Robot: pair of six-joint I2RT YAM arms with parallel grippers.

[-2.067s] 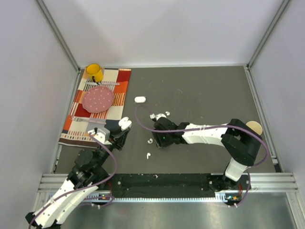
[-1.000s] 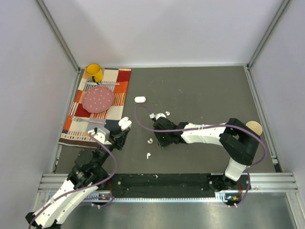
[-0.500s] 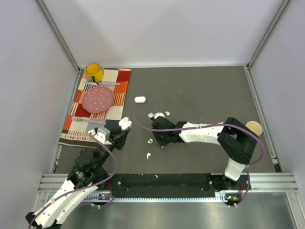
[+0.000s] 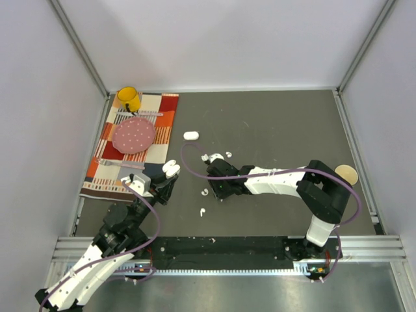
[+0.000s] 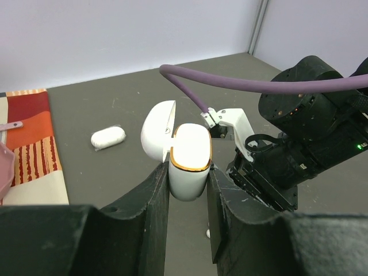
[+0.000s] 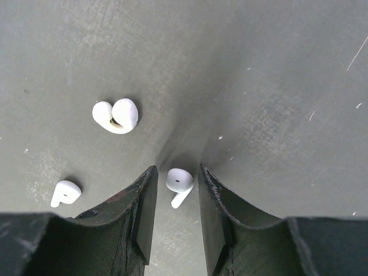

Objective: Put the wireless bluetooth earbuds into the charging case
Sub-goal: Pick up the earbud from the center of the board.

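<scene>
My left gripper (image 4: pixel 168 177) (image 5: pixel 188 173) is shut on an open white charging case (image 5: pixel 190 154) with a gold rim. It holds the case upright above the table, with the lid (image 5: pixel 158 129) swung back; the case also shows in the top view (image 4: pixel 170 168). My right gripper (image 4: pixel 210 188) (image 6: pixel 176 169) is low over the table, its jaws a little apart. A tiny white earbud (image 6: pixel 179 180) (image 4: pixel 205 192) lies on the table between them, with small gaps on both sides. Two other earbuds (image 6: pixel 117 115) lie nearby.
A second white case (image 4: pixel 190 136) (image 5: pixel 108 138) lies shut on the dark table. More earbuds (image 4: pixel 228 155) (image 4: pixel 202 212) lie loose. A striped placemat (image 4: pixel 162 123) at the left carries a pink plate (image 4: pixel 134 134) and a yellow mug (image 4: pixel 129 99). A tan disc (image 4: pixel 346 173) lies far right.
My right gripper has crept a little to the left along the table, towards the earbud. The left arm and its case have not moved.
</scene>
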